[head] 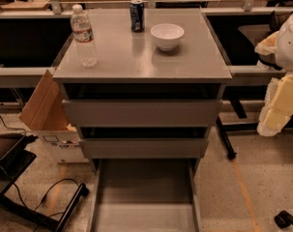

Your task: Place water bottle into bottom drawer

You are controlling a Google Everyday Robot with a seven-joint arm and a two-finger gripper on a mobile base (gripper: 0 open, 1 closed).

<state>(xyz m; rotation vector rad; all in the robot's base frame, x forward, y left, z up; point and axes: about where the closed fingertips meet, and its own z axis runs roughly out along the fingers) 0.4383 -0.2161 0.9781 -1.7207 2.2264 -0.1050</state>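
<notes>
With the gripper point(267, 50) at the right edge of view beside the cabinet top point(141, 62), the white bowl point(167, 36) stands nearest to its left and the dark blue soda can point(137, 15) farther left and back. A cardboard box point(47, 115) and black cables point(56, 197) lie far left, lower down on the floor.

Cream pincer point(277, 105) right; grey bottom drawer point(146, 199)

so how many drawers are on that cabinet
3: top drawer, middle drawer below it, bottom drawer pulled open, lowest. The gripper is in view at right.
</notes>
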